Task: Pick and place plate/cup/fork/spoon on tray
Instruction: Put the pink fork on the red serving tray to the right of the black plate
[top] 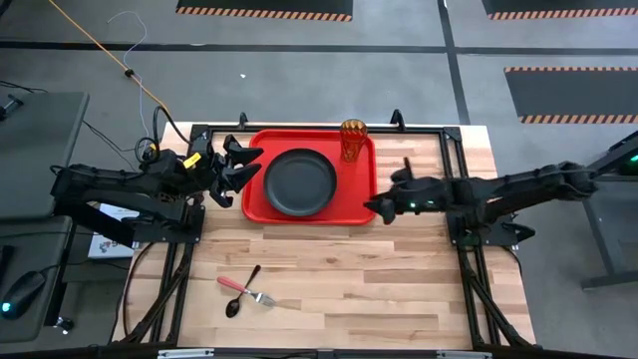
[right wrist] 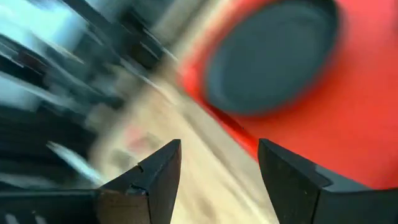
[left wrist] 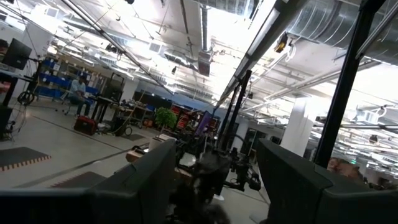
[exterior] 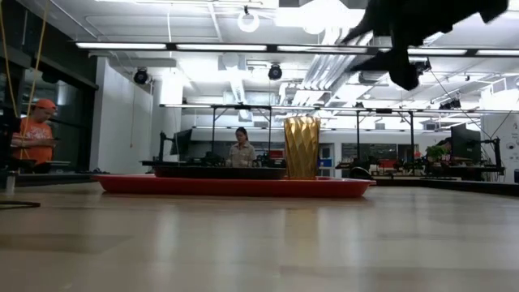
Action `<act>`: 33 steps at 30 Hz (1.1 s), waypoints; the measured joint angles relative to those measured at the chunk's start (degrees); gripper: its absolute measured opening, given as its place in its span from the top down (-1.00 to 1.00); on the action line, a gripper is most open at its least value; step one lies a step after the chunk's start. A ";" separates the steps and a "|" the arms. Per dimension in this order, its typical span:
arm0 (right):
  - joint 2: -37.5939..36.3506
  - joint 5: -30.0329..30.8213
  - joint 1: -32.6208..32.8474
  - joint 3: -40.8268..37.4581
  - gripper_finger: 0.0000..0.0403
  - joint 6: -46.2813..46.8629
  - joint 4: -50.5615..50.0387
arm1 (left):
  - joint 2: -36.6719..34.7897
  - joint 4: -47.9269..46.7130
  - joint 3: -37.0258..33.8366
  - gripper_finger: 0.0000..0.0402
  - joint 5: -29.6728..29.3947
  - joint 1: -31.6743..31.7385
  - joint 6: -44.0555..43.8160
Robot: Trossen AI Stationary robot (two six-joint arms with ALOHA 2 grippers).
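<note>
While the tray carries the plate and cup, I see fork and spoon crossed near-left; right gripper half open, left gripper half open.

High view: we look straight down on the whole table and both arms from well above.
Low view: we sit at table-top height at the near edge, facing level across to the tray and the room beyond.
Left wrist view: we face out over the table into the room, tilted up toward the ceiling.
Right wrist view: we hang close over the tray's right part, facing the plate.
Shared: tray and plate appear in the high, low and right wrist views.
</note>
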 joint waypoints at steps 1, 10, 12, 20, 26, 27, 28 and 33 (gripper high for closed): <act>-1.26 0.87 0.74 -2.32 -0.01 0.57 6.14 | 0.00 0.00 0.00 -0.06 0.00 -0.01 0.01; -3.04 2.87 1.87 -9.10 -0.01 -11.79 41.35 | 0.00 -3.37 0.00 -0.06 0.02 -0.01 -3.63; -2.98 2.85 1.87 -8.38 -0.01 -16.03 41.44 | 0.02 -4.75 0.00 -0.06 0.01 -0.01 -5.22; -3.00 2.69 1.69 -6.86 -0.01 -19.53 41.15 | 0.02 -5.92 0.00 -0.06 0.00 -0.01 -6.54; -3.00 2.69 1.69 -6.86 -0.01 -19.60 40.69 | 0.02 -5.68 0.00 -0.06 -0.08 0.01 -7.20; -3.00 2.69 1.69 -6.86 -0.01 -19.54 40.69 | 0.28 -5.65 0.00 -0.06 -1.04 -0.01 -9.16; -3.00 2.69 1.69 -6.86 -0.01 -19.50 40.65 | 0.95 -5.56 0.02 -0.06 -2.54 -0.04 -12.45; -2.98 2.76 1.69 -6.84 -0.01 -19.60 39.64 | 4.20 -15.22 1.79 -0.06 -1.13 -0.44 -20.94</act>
